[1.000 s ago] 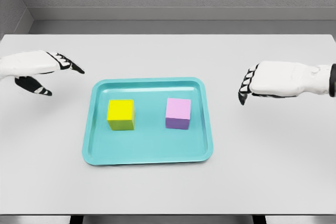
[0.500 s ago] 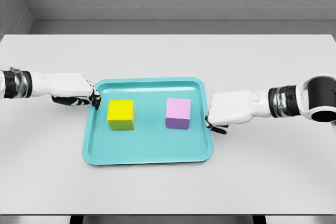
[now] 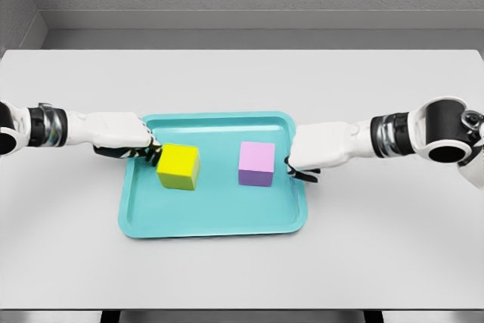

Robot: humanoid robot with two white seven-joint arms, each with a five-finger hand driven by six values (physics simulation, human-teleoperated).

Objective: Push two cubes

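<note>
Yellow cube, just beyond the left hand fingertips, now sits twisted and nudged toward the tray's middle compared with half a second ago, so that push looks begun. The fingers are curled downward, gripping nothing, and appear to touch the cube's near face. Pink cube sits squarely where it was, a small gap inward of the right hand, which has crept over the teal tray rim; its fingers are curled under the palm, empty. I judge the second push not yet started, and the right hand needs only a short inward sweep.
</note>
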